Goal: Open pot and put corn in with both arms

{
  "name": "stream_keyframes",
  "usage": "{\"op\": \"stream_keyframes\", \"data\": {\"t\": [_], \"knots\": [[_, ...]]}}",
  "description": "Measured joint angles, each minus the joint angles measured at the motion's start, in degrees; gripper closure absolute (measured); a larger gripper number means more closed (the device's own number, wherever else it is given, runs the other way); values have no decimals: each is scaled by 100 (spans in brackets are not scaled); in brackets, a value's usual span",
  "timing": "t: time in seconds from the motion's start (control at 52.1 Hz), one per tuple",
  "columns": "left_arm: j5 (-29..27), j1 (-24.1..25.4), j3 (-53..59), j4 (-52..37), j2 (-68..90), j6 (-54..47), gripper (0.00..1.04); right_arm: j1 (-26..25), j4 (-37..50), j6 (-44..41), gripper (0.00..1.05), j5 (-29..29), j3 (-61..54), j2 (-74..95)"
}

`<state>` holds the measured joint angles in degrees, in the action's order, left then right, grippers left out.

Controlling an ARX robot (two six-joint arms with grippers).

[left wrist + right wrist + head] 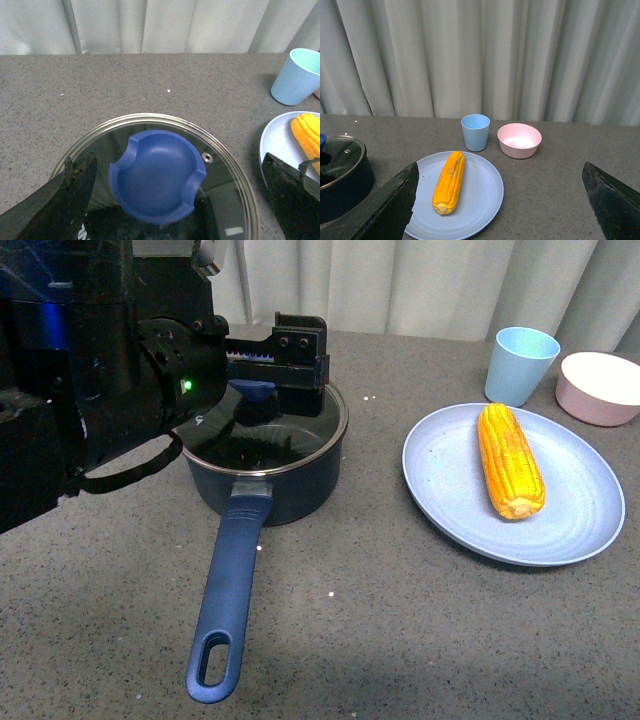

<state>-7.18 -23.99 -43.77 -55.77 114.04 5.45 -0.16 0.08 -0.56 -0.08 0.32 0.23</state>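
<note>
Hovering over the navy pot (265,485), left end effector (178,160) is spread either side of the scooped blue knob (157,175). Glass lid (222,152), steel-rimmed, sits on; reflections hide the inside. Knobbly corn (510,460) lies on pale plate (450,490), speckled bench (400,640). Right end effector (500,167) spread wide, empty, fingers cut off by frame.

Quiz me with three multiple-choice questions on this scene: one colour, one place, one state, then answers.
1. The cup beside the pink bowl is: A green, B pale blue, C red.
2. The corn lies: A in the cup, B in the bowl, C on the plate.
3. The lid of the pot is: A on it, B on the plate, C held aloft.
Answers: B, pale blue in the front view; C, the cob rests on the plate; A, the glass sits on the rim.
</note>
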Motion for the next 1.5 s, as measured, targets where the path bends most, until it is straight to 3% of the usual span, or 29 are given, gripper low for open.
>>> {"op": "stream_keyframes", "data": {"t": [0.71,0.882,1.304,1.496], "knots": [[-146,109,-994,264,984,-9,7,0,0,0,9,0,0,0],[-120,116,-994,232,992,-72,42,0,0,0,9,0,0,0],[26,297,-905,302,396,-105,44,0,0,0,9,0,0,0],[9,981,-828,-50,179,-195,44,0,0,0,9,0,0,0]]}}
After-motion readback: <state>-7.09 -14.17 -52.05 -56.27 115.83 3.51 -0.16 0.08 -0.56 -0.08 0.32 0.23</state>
